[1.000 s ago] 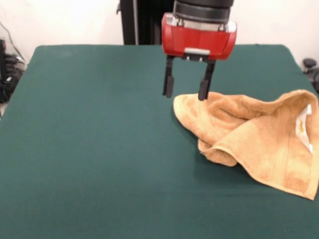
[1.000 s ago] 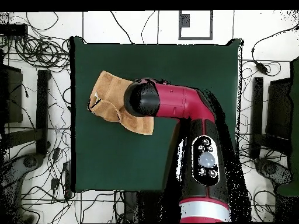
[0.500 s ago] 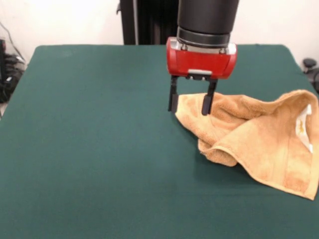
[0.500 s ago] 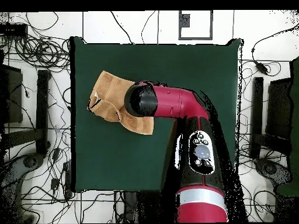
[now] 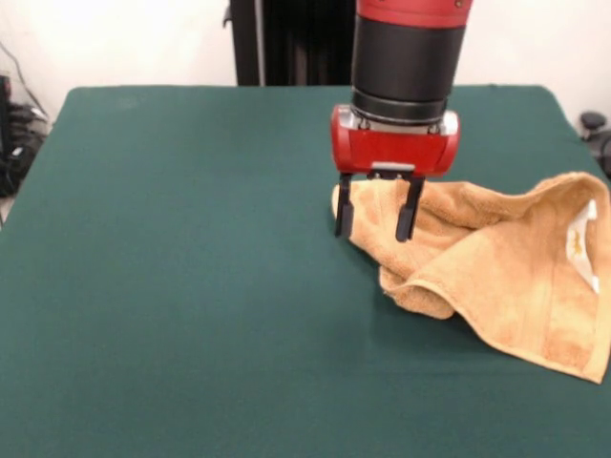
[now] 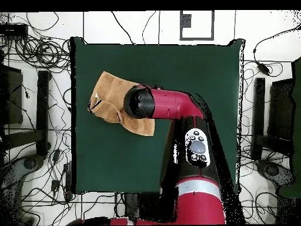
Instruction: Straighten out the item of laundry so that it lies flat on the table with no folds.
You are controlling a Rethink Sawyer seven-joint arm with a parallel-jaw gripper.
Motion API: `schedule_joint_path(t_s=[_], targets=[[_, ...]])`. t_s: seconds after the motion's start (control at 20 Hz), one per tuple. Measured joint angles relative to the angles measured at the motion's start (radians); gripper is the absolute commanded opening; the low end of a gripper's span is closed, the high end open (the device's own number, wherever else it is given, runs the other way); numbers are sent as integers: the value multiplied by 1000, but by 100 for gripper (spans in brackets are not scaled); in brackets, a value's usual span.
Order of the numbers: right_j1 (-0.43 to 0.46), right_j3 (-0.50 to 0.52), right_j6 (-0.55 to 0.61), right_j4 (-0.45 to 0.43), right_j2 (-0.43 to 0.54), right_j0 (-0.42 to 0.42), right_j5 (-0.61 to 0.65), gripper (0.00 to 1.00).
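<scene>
Green counter (image 5: pixel 172 286) bare at left. Centre: red gripper (image 5: pixel 374 220) points down, fingers (image 5: pixel 344 218) spread apart, gripping nothing, straddling left corner of towel (image 5: pixel 496 267). Right: tan-orange towel lies crumpled and folded at counter's right side, white label (image 5: pixel 580 246) showing near right edge.

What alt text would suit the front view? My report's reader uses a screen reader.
A red and black robot arm lowers its open gripper over the left corner of a crumpled tan-orange towel, one finger on either side of that corner. The towel lies folded over itself toward the right edge of a dark green table, a white label showing at its right side.
</scene>
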Motion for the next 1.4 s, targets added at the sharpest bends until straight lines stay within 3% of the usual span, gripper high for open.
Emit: schedule_joint_path(t_s=[0.7,1.4], targets=[[47,2,0,0,3,1,-36,100],[-187,152,0,0,29,-78,-32,100]])
